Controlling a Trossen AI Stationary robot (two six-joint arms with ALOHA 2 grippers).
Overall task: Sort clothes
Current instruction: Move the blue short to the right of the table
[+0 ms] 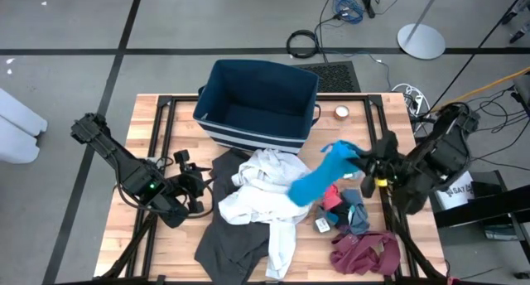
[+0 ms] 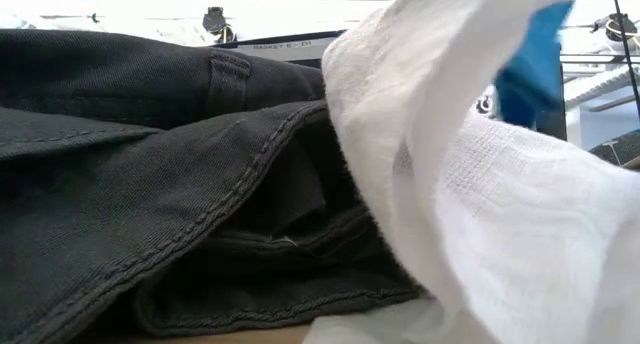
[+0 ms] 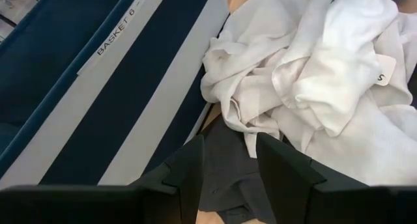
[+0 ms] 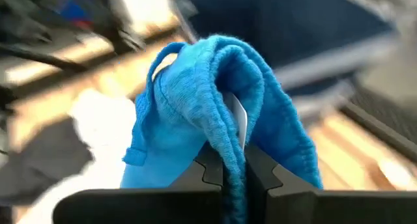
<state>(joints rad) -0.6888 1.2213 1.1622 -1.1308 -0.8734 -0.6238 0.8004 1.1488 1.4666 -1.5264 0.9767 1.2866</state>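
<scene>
Right gripper (image 1: 362, 159) lifts the bright blue top (image 1: 325, 177) off the clothes pile.

Its jaws are clamped on one end of the bright blue top, which hangs down toward the white garment (image 1: 257, 194) at mid-worktop (image 1: 157, 111). The left gripper (image 1: 203, 192), jaws apart and holding nothing, sits beside the white garment over the dark grey garment (image 1: 228, 243). A maroon top (image 1: 364, 253) lies near the right front corner, the dark blue bin (image 1: 257, 103) at the far edge.
</scene>
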